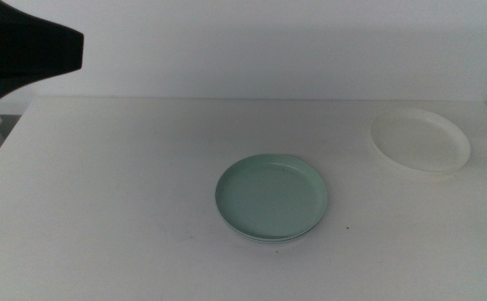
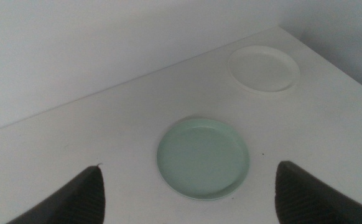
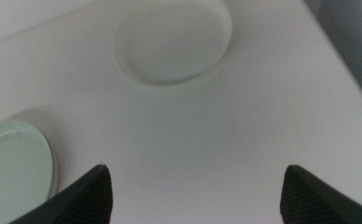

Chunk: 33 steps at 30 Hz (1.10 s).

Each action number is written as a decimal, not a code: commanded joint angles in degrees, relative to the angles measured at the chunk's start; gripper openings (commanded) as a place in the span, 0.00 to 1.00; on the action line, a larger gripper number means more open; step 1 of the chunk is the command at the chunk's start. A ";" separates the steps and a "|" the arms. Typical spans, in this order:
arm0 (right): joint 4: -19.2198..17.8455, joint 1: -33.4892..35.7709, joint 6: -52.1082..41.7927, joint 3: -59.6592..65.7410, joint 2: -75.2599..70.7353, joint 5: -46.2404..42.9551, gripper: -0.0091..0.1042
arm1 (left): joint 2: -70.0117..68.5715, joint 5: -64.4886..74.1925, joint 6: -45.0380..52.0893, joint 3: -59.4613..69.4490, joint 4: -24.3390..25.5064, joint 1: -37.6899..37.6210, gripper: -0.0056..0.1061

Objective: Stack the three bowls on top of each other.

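The wide white bench carries two visible piles: near its middle sits the shallow mint green round bowl, and along its near edge a second pale rim peeks out from under it, so it looks to be resting on another bowl already, most likely the grey one, though I cannot make out that colour for sure. Well apart, toward the far right corner, lies the shallow white round bowl, alone and flat, low rim facing up.

So by my reading one stacking is done and the white bowl is what remains. The next move calls for a gripper to come down on the white bowl's rim, lift it level, carry it across and set it centred on the green one.

The right gripper hangs above the bench with its jaws spread wide, holding nothing, the white bowl just ahead of it and the green one off to the side; it seems best placed for the job. The left gripper hovers high too, jaws wide apart and empty, looking down past the green bowl toward the white.
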 commanded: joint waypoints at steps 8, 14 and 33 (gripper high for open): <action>1.12 -4.57 -1.52 -9.42 18.86 -1.86 0.79 | -0.18 -0.71 -0.51 0.23 0.03 -0.02 0.89; 13.71 -12.70 -15.14 -24.98 39.89 0.39 0.77 | -0.18 -0.71 -0.34 0.23 0.15 -0.02 0.89; 14.81 -12.88 -17.50 -58.74 79.38 7.89 0.56 | -0.18 -0.71 -0.35 0.23 0.13 -0.02 0.89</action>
